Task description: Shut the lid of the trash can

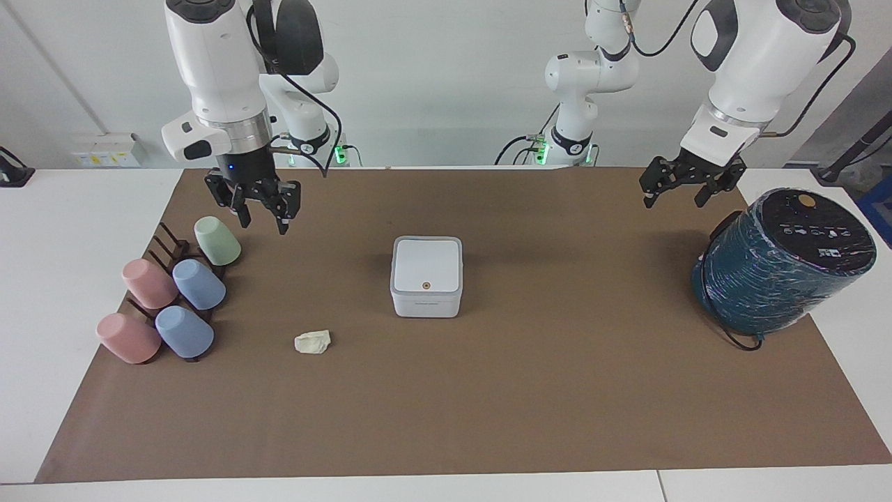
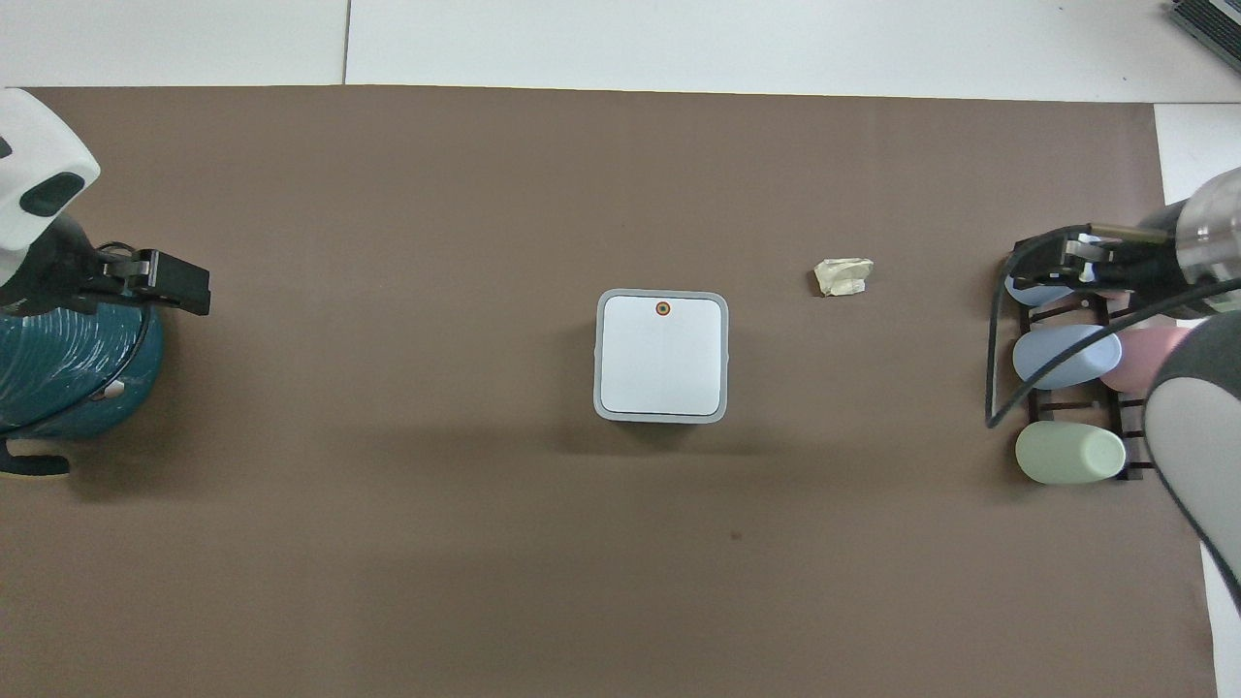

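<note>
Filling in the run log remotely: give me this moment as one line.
lid: shut flat on trash can | right gripper: open, empty, over cup rack | left gripper: open, waits beside teal cylinder | paper wad: on mat

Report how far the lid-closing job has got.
Done: the white square hinged lid lies flat and shut on the small white square plastic trash can. In hand: nothing. The right claw hangs open over the mat by the rack of cups; the left claw, also open, waits beside the dark teal cylinder. Left: nothing visible.
</note>
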Controlling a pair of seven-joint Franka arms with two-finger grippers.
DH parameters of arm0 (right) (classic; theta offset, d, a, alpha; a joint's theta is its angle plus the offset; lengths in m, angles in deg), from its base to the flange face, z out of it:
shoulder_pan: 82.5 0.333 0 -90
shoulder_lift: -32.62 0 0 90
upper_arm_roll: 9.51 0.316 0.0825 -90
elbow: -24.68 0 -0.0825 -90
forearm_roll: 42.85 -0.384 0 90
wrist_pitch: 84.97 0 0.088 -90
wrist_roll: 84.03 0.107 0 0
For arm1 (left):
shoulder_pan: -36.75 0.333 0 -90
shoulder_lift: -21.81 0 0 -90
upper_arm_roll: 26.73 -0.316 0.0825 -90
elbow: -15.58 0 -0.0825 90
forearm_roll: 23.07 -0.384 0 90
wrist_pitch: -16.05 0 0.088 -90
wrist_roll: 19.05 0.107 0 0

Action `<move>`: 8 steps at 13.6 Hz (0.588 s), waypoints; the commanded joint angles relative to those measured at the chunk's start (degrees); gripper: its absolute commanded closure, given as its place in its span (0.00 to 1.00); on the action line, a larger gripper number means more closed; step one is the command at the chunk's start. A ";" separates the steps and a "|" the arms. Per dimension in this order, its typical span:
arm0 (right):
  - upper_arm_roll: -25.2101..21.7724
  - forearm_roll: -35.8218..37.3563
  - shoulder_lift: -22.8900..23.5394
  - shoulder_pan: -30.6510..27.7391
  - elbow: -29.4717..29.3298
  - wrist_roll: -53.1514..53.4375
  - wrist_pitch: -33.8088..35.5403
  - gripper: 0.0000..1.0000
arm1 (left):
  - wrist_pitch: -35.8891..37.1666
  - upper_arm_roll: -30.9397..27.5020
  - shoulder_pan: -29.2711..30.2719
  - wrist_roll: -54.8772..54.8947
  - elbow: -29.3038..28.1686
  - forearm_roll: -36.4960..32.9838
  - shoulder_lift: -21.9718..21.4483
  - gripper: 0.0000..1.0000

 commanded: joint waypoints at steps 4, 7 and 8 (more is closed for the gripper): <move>-8.95 -1.61 -3.69 2.86 1.11 -9.29 5.92 0.00 | -0.39 0.01 0.42 -0.08 -1.99 0.59 -1.80 0.00; -9.13 -3.01 -3.96 2.78 2.17 -10.18 4.71 0.00 | -0.39 0.01 0.42 -0.08 -1.99 0.59 -1.71 0.00; -8.79 -2.93 -3.87 2.86 2.17 -10.10 4.44 0.00 | -0.39 0.01 0.42 -0.08 -1.99 0.59 -1.80 0.00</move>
